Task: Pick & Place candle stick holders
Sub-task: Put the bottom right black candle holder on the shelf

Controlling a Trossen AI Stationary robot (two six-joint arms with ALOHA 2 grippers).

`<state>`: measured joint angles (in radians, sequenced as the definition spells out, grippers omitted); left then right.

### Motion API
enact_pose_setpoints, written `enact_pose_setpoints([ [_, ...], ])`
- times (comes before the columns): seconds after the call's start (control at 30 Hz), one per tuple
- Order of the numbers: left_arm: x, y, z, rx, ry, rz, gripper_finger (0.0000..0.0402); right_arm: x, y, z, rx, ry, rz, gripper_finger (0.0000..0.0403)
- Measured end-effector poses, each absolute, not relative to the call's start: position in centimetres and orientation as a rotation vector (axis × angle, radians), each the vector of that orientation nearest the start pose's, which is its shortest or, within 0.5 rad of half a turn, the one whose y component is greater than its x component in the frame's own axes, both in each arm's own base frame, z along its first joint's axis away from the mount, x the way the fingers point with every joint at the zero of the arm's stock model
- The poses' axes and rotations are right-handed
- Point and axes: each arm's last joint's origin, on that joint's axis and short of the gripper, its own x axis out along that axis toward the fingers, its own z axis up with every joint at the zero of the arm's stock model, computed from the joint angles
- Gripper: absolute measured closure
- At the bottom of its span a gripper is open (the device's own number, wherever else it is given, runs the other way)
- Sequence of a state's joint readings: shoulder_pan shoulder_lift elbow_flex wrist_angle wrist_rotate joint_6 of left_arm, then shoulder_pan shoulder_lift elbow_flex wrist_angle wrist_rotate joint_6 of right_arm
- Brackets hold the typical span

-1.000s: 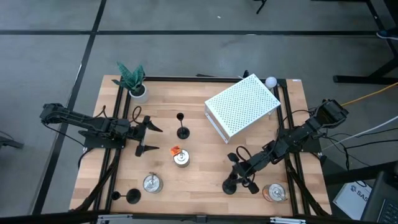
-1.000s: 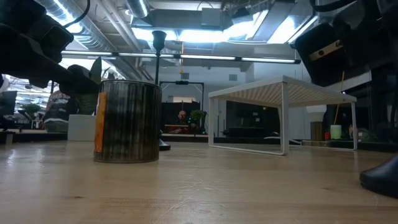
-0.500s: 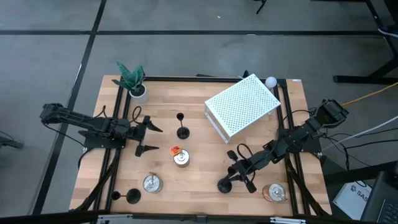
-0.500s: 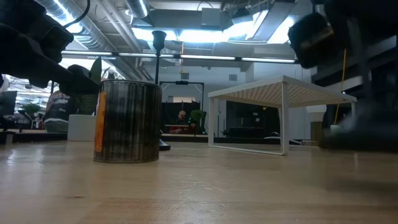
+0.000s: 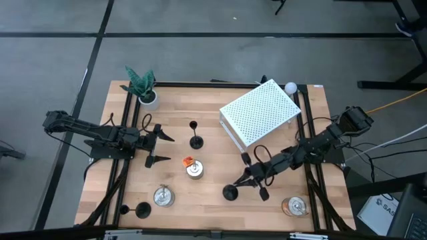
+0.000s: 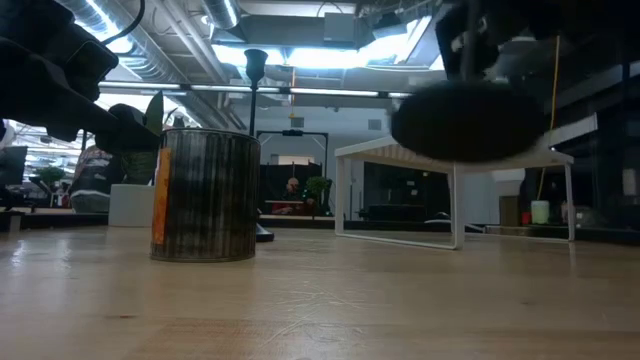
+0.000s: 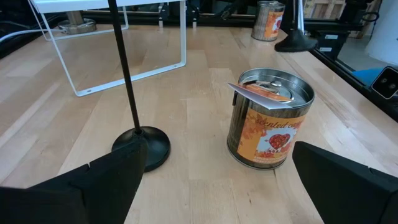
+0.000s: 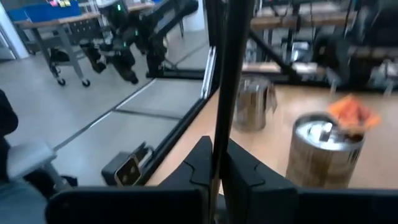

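**Right claw has a holder by the stem, base clear of the wood**

I've got the right claw (image 5: 250, 175) clenched on one of the candle stick holders (image 5: 231, 193), lower centre-right of the overhead frame. My wrist camera shows the thin stem (image 8: 231, 81) pinched between the two dark fingers (image 8: 200, 163), running up through the shot. Gripping the stem makes sense to me: it's the only slim part, and the round base is too flat to get under. In the level view the base (image 6: 468, 120) hangs as a dark blur in the upper right, well above the tabletop (image 6: 320, 300), so I judge the holder is lifted and carried tilted, its base leading toward the middle of the frame

That arm reaches in from the right edge of the overhead frame, stretched long and slanting down-left, wrist held nearly level above the wood

The left claw (image 5: 157, 145) sits released, fingers wide, at mid-left, arm lying almost level from the left edge. It waits facing a second holder (image 5: 195, 141) that stands upright just beyond it, with an opened tin (image 7: 270, 118) beside that. The third holder (image 5: 143, 211) stands in the lower left corner, near another tin (image 5: 162, 196). The white perforated rack (image 5: 260, 113) sits upper right, with a potted plant (image 5: 141, 87) upper left
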<state>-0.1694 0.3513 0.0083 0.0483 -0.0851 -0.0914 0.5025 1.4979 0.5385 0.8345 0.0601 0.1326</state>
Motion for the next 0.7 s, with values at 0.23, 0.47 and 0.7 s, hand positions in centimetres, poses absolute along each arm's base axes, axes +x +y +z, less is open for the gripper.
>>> enact_pose_setpoints([
  [0.23,11.4,-1.7,14.0,-0.053,0.296,-0.07,0.0002,25.6,13.1,19.9,0.026,0.021,0.418,0.0388],
  [0.47,11.4,-1.7,14.0,-0.053,0.296,-0.07,0.0002,25.9,12.3,20.7,-0.016,-0.068,0.386,0.0388],
  [0.7,11.4,-1.7,14.0,-0.053,0.296,-0.07,0.0001,26.3,11.2,21.7,0.006,-0.171,0.342,0.0388],
])
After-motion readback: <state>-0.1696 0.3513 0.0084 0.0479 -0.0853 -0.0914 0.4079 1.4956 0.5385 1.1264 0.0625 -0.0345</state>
